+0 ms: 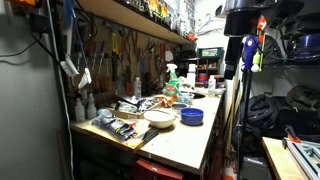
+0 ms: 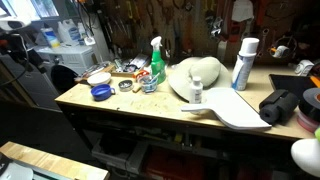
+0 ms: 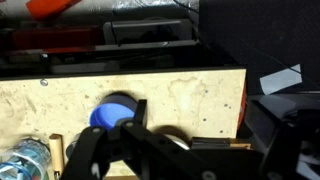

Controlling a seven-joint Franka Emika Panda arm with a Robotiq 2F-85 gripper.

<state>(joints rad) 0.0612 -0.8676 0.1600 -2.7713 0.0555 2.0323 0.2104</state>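
Note:
My gripper (image 3: 193, 118) is open and empty, its black fingers spread wide. It hangs high above the edge of a plywood workbench (image 3: 190, 85). In an exterior view the gripper (image 1: 246, 48) is up at the top right, well above the bench (image 1: 185, 140). A blue bowl (image 3: 112, 112) sits on the bench just beside the left finger. The blue bowl shows in both exterior views (image 1: 192, 116) (image 2: 100, 92). A white bowl (image 1: 158, 117) stands next to it and is mostly hidden behind the gripper body in the wrist view.
A green spray bottle (image 2: 156, 65), a white hat-like shape (image 2: 196, 75), a small bottle (image 2: 196, 92) and a white spray can (image 2: 243, 62) stand on the bench. Tools hang on the back wall (image 1: 120, 55). A clear cup stands at the wrist view's lower left.

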